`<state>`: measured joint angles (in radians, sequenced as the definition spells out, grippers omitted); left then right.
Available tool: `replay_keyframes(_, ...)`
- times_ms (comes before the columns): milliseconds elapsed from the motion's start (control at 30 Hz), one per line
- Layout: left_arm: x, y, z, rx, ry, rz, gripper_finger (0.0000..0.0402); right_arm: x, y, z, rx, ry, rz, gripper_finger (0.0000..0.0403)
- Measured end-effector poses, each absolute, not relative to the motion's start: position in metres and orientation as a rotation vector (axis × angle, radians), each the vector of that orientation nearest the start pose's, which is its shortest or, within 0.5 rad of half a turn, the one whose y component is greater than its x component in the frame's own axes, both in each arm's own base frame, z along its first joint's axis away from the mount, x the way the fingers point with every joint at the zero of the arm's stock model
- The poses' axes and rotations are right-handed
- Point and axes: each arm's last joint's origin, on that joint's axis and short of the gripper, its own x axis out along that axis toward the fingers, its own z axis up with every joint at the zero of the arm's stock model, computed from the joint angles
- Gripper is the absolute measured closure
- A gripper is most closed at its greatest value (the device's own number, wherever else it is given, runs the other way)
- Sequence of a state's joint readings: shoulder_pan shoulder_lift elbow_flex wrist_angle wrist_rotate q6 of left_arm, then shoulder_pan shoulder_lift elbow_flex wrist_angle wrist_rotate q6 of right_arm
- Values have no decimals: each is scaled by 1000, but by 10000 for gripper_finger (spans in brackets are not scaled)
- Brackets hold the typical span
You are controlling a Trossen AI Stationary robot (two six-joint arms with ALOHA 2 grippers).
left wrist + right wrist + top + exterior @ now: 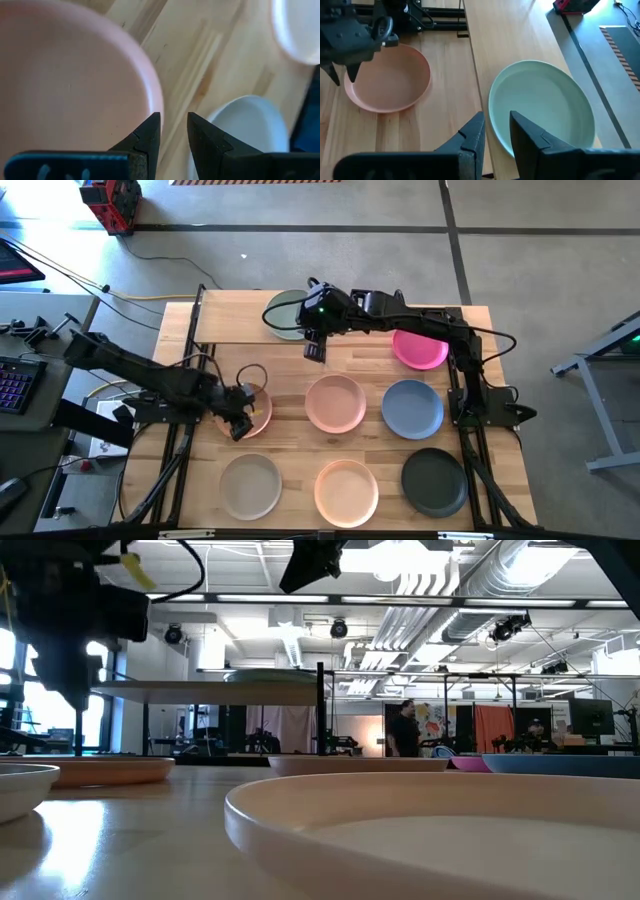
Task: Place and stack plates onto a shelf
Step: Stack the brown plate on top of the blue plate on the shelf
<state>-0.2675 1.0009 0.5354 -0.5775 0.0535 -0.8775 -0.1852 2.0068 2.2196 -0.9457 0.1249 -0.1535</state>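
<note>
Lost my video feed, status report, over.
Left end effector open above round peach plate. Right end effector open, empty, beside pale green plate on light-wood shelf. Nothing obstructing.

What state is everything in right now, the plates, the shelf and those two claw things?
pale green plate: lying flat on the shelf, nothing holding it.
shelf: holds only that one plate.
left end effector: open, empty, above the rim of a pink plate.
right end effector: open, empty, beside the shelf.
Other plates, like the dark one: flat on the table, unstacked.
</note>
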Motion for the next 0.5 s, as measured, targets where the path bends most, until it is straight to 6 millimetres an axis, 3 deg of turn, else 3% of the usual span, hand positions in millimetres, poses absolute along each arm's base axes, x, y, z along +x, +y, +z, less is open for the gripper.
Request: replay_keyframes(500,186,-69,155,-630,1182,187,316,422,-83,389,-123,757,-239,336)
